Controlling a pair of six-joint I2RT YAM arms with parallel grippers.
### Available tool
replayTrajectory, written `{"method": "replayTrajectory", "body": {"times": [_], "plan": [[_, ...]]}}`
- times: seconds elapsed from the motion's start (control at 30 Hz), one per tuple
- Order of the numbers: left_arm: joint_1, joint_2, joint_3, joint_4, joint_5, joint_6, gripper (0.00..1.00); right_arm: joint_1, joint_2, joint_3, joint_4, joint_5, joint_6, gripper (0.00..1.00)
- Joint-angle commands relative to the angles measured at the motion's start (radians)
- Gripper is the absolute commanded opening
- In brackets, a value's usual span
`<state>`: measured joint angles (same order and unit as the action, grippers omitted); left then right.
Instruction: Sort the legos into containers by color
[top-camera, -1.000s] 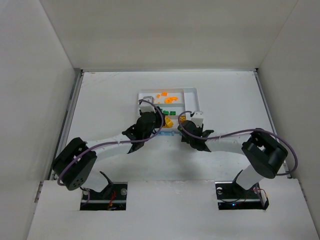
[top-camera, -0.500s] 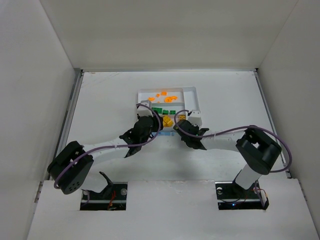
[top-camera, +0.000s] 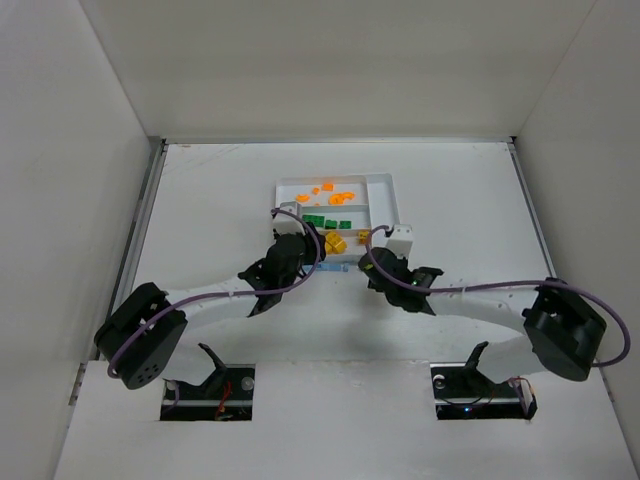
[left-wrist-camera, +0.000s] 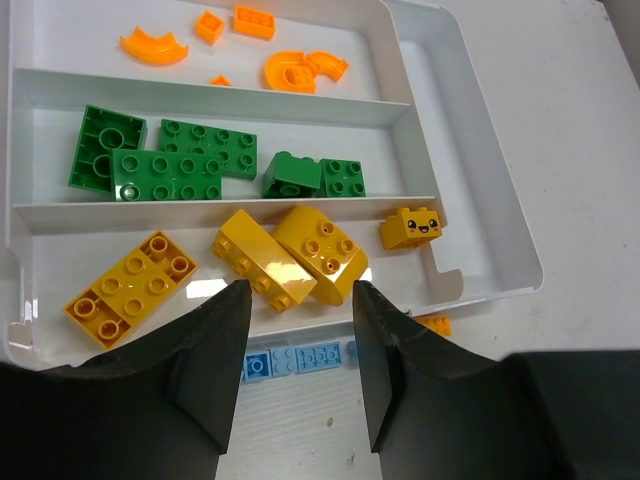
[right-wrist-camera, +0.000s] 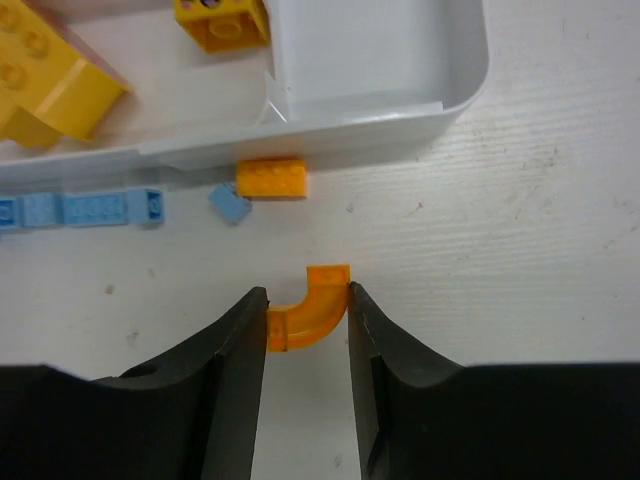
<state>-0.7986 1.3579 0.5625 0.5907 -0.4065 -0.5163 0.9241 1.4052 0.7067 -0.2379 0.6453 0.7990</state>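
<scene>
The white tray (left-wrist-camera: 470, 190) holds orange legos (left-wrist-camera: 300, 70) in its far section, green legos (left-wrist-camera: 180, 165) in the middle one and yellow legos (left-wrist-camera: 290, 255) in the near one. My left gripper (left-wrist-camera: 298, 300) is open and empty, hovering over light blue legos (left-wrist-camera: 300, 358) on the table just outside the tray's near wall. My right gripper (right-wrist-camera: 307, 296) is shut on an orange curved lego (right-wrist-camera: 312, 308), one finger against each end, just outside the tray's near right corner (right-wrist-camera: 400, 120). In the top view the left gripper (top-camera: 305, 242) and the right gripper (top-camera: 370, 262) flank the tray's near edge (top-camera: 392, 205).
A small orange brick (right-wrist-camera: 272, 180) lies against the tray's outer wall, with a loose light blue piece (right-wrist-camera: 230, 203) beside it and a row of light blue bricks (right-wrist-camera: 85, 210) further left. A yellow face brick (right-wrist-camera: 222, 22) sits inside the tray corner. White walls enclose the table.
My right arm has swung its elbow out to the right and the gripper has drawn back slightly from the tray. My left gripper pulled back a little earlier, then stayed still.
</scene>
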Motion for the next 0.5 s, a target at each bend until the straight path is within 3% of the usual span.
{"method": "replayTrajectory", "body": {"times": [0.0, 0.27, 0.47], "plan": [[-0.006, -0.042, -0.015, 0.055, -0.018, -0.014, 0.42, -0.014, -0.040, 0.081, 0.027, -0.030, -0.081, 0.25], [-0.033, -0.045, -0.026, 0.072, -0.026, -0.028, 0.40, -0.217, 0.193, 0.359, 0.236, -0.186, -0.267, 0.25], [-0.098, -0.019, -0.018, 0.100, -0.064, -0.028, 0.37, -0.308, 0.431, 0.588, 0.281, -0.282, -0.281, 0.25]]}}
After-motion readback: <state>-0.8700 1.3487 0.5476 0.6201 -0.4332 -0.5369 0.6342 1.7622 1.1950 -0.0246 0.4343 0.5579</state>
